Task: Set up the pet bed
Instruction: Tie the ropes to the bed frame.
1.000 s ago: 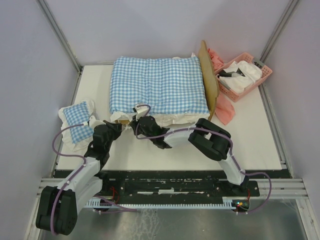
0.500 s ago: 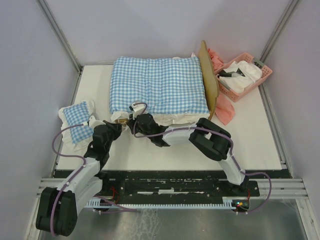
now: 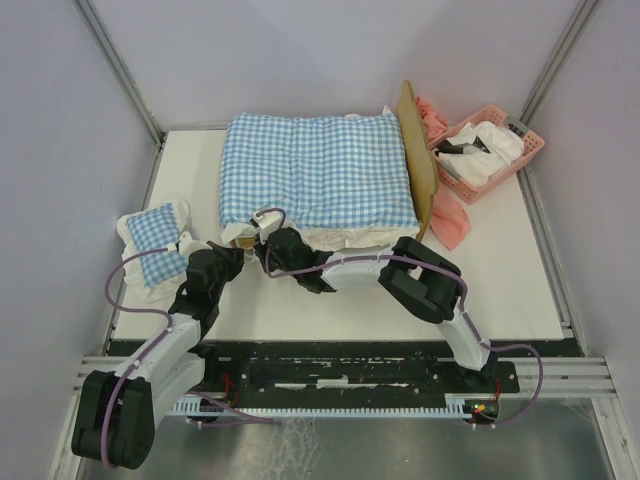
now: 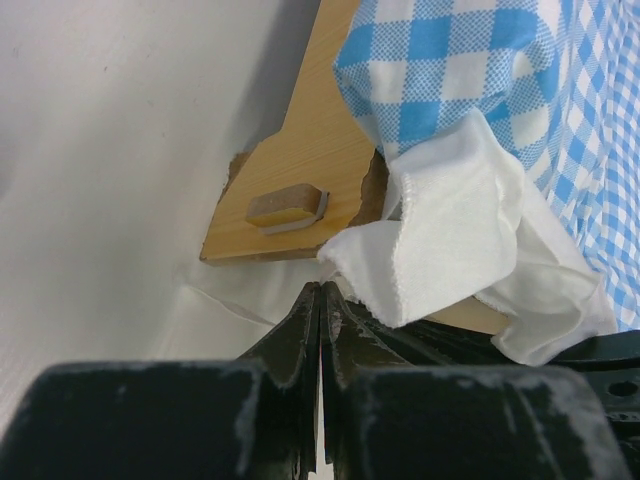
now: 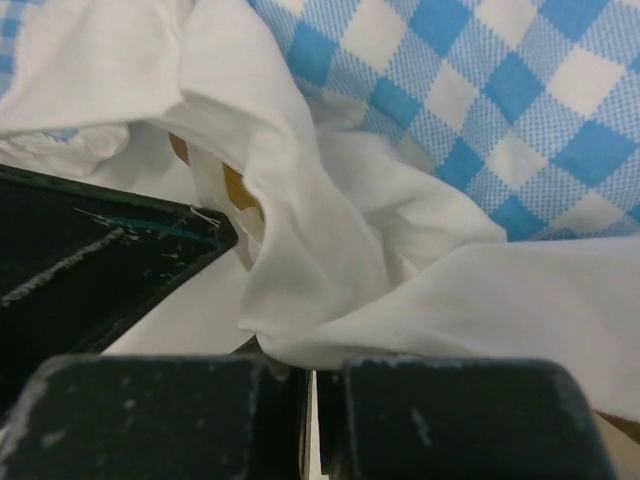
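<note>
The pet bed stands mid-table with its wooden headboard (image 3: 417,170) at the right. The blue-and-white checked cushion (image 3: 318,170) lies on it and hides the base. My left gripper (image 3: 236,254) is shut at the bed's near left corner. In the left wrist view its tips (image 4: 322,292) sit just below the wooden frame corner (image 4: 300,170) and beside the white frill (image 4: 450,230). My right gripper (image 3: 266,243) is at the same corner, shut on the cushion's white frill (image 5: 330,250), which drapes over its tips (image 5: 305,358).
A small checked pillow (image 3: 155,245) lies at the left edge of the table. A pink basket (image 3: 487,150) holding white cloths stands at the back right, with a pink cloth (image 3: 450,222) beside the headboard. The left gripper's black finger (image 5: 100,240) is close beside the right one.
My right gripper has barely moved and stays at the bed's near left corner. The left arm has hardly moved.
</note>
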Robot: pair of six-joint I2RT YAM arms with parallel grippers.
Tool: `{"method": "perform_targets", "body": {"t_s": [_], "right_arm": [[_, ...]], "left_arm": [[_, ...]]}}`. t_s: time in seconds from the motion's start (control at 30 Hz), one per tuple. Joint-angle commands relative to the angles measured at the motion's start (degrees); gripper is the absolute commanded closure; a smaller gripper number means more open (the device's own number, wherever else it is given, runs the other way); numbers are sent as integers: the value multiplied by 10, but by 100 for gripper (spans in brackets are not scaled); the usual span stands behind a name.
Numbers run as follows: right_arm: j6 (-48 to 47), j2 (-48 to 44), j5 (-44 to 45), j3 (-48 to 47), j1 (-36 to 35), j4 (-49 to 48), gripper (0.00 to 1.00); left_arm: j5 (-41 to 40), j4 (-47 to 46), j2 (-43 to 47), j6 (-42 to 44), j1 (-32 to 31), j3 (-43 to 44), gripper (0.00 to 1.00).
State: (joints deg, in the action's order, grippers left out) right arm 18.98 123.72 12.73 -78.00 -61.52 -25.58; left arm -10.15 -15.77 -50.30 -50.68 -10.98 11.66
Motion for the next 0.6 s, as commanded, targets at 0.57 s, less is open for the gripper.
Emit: {"method": "perform_targets", "body": {"t_s": [0.57], "right_arm": [[-98, 3, 1, -94, -21, 73, 98]], "left_arm": [[-5, -14, 35, -3, 3, -4, 97]]}}
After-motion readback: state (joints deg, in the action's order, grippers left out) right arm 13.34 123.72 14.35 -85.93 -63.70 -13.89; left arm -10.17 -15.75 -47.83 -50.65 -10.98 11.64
